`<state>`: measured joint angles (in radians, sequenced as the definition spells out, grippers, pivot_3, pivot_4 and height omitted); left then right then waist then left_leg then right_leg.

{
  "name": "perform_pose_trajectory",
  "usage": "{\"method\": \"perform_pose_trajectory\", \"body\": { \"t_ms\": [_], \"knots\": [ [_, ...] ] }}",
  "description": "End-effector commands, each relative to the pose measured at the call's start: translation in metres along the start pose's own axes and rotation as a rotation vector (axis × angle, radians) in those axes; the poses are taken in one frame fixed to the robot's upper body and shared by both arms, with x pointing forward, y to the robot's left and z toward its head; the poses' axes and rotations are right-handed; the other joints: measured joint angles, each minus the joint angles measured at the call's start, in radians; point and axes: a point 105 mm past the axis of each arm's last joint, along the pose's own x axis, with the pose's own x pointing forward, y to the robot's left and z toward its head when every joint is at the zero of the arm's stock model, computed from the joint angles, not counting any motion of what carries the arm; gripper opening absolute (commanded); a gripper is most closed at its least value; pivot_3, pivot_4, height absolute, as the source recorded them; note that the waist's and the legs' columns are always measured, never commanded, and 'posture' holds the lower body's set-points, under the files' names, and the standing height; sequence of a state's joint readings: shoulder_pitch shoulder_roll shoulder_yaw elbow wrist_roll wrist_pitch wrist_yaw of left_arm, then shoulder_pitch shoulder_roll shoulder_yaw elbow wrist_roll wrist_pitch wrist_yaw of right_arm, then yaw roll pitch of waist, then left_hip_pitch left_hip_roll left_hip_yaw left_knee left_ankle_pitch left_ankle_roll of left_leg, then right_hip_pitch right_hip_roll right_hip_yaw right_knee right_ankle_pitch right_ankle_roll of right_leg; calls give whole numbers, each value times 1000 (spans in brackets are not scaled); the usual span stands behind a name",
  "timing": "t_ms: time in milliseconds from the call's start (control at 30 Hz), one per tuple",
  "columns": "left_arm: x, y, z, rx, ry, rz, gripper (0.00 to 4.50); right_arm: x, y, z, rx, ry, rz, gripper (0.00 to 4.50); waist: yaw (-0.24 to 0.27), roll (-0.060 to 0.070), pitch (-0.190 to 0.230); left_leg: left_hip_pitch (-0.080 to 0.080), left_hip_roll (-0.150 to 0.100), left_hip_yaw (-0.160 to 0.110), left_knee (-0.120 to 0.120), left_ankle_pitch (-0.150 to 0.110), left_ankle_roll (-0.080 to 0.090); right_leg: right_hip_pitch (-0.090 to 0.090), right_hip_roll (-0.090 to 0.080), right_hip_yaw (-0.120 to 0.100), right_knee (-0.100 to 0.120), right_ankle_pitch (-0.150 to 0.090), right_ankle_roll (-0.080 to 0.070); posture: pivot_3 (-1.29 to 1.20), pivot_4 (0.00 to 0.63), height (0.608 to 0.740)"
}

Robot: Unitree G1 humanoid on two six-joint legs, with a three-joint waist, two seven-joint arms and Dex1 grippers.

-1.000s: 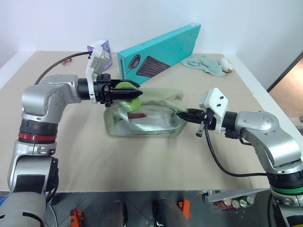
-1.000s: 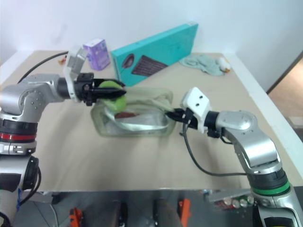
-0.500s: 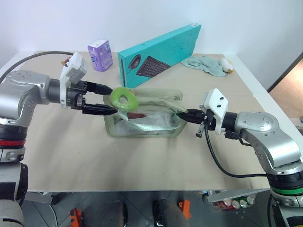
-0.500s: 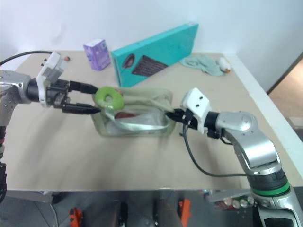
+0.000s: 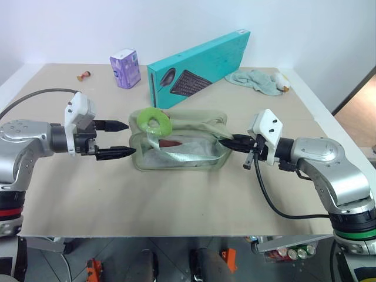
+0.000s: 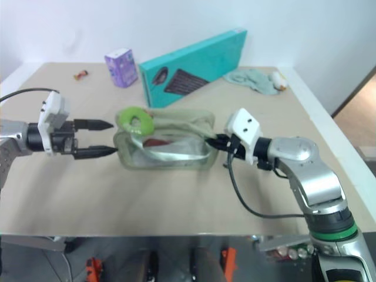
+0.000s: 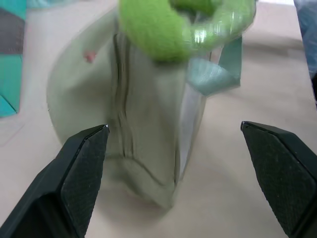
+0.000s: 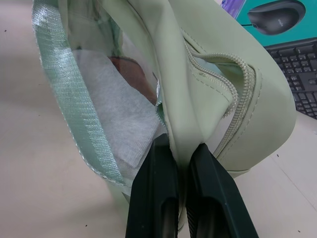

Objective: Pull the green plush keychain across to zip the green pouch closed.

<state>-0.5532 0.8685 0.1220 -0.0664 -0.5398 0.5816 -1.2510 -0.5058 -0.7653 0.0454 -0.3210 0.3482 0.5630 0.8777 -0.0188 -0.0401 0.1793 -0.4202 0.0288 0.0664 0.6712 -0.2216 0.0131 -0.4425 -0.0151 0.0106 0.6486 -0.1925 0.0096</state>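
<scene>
Green pouch (image 5: 179, 143): mid-table; my right gripper (image 5: 229, 141) pinches its end fabric. Green plush keychain (image 5: 154, 120): atop its opposite end. My left gripper (image 5: 117, 138): spread, empty, just beside. Zip looks unfinished; next, regrasp keychain.

Both arms: rounded silver-grey metallic shells with black joint sections; left arm (image 5: 26, 138) carries a red ring low on its upper segment; right arm (image 5: 329, 161) carries a green ring near its base. Each wrist bears a white, angular box-shaped housing; a black cable runs from each wrist, looping loose below the right arm and arcing back behind the left. Left claw (image 5: 120, 139): two slim black fingers tapering to points; inner pads (image 7: 81, 168) finely cross-hatched. Right claw (image 8: 183, 158): two black fingers, matte and flat-faced, tapering like the left's.
</scene>
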Motion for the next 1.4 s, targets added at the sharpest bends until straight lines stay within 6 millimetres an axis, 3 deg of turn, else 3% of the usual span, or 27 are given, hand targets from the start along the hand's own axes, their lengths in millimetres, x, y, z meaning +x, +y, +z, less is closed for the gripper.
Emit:
{"method": "perform_pose_trajectory", "body": {
  "t_ms": [33,267,400,467,567,600,833,967,1067,1200,1400],
  "knots": [
    [3,2,9,77,-57,54,4185,2,1,4,-19,-7,15,0,0,0,0,0,0,0,0,0,0,0,0,0,0,0,0,0,150,740],
    [10,3,-3,62,-59,76,2059,1,-1,6,-21,-8,10,0,-1,0,0,0,0,0,0,0,0,0,1,0,0,2,3,0,150,740],
    [14,-1,-10,56,-44,72,414,0,-2,7,-28,-12,-3,0,-1,0,0,0,0,0,0,0,0,0,1,0,0,2,3,0,150,740],
    [16,-3,-10,53,-47,68,31,-1,-3,8,-22,-21,-5,0,-1,0,0,0,0,0,0,0,0,0,0,0,0,2,3,0,150,740],
    [19,-5,-6,45,-69,66,31,-3,-2,11,32,-47,4,0,0,0,0,0,0,0,0,0,0,0,0,0,0,2,3,0,150,740],
    [21,-6,-4,42,-78,64,0,-5,-2,12,43,-52,3,731,0,0,0,0,0,0,0,0,0,0,0,0,0,2,3,0,150,740],
    [36,-11,3,35,-110,36,0,-21,-10,27,-16,-75,-24,2998,8,0,0,0,-2,0,0,0,0,0,-1,0,0,2,4,0,150,740],
    [47,-17,7,35,-134,2,0,-35,-15,45,-79,-102,-46,4426,8,0,0,-1,-2,1,0,0,1,0,-2,0,-1,2,4,0,150,740],
    [56,-24,11,35,-154,-34,0,-37,-15,68,-145,-149,-57,4426,5,1,0,-1,-1,0,0,0,1,0,-1,0,-1,3,5,0,150,740],
    [68,-28,14,34,-177,-65,0,-21,5,96,-215,-246,-8,4426,2,1,0,0,0,-1,0,0,0,0,0,0,-1,3,5,0,150,740],
    [75,-24,17,46,-188,-63,0,-1,30,92,-232,-277,59,4426,2,1,0,-1,0,-2,0,0,1,0,0,1,-1,3,4,0,150,740]
  ]
}}
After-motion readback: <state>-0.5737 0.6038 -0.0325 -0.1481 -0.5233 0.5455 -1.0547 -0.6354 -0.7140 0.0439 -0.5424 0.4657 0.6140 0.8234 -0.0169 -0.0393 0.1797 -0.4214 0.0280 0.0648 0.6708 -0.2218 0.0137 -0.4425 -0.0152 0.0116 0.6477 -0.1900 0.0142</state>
